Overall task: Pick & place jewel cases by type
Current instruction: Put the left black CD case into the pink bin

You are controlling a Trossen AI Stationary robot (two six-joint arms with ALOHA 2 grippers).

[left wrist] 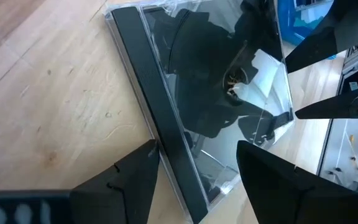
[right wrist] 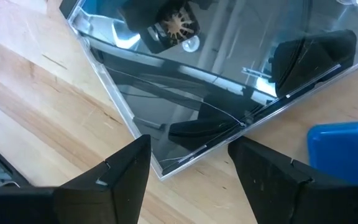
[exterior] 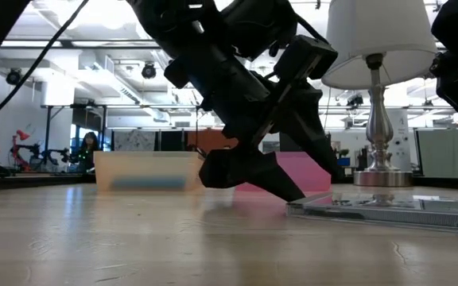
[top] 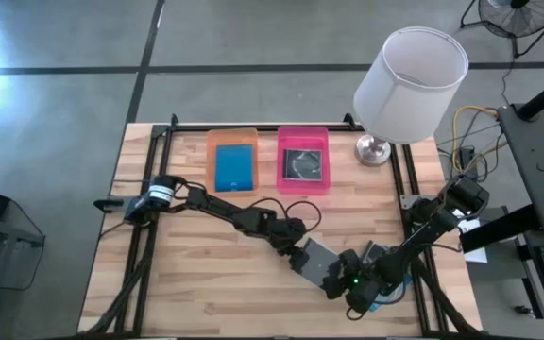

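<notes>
A clear, glossy square case [top: 321, 260] is seen flat on the plank worktop [top: 196, 274] at five o'clock, straddled by the open left gripper [top: 302, 257] and open right gripper [top: 340, 281]. Two more cases are held in trays at twelve o'clock: blue case [top: 235, 166] in orange tray [top: 232, 138], clear one [top: 303, 163] in pink tray [top: 303, 134].

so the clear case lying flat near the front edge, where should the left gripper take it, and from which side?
Probably by its dark spine edge. The clear jewel case lies flat on the table, so only its thin edges offer a grip. The left gripper is open and already straddles the spine's end, so slide in low from that corner, one finger either side.
</notes>
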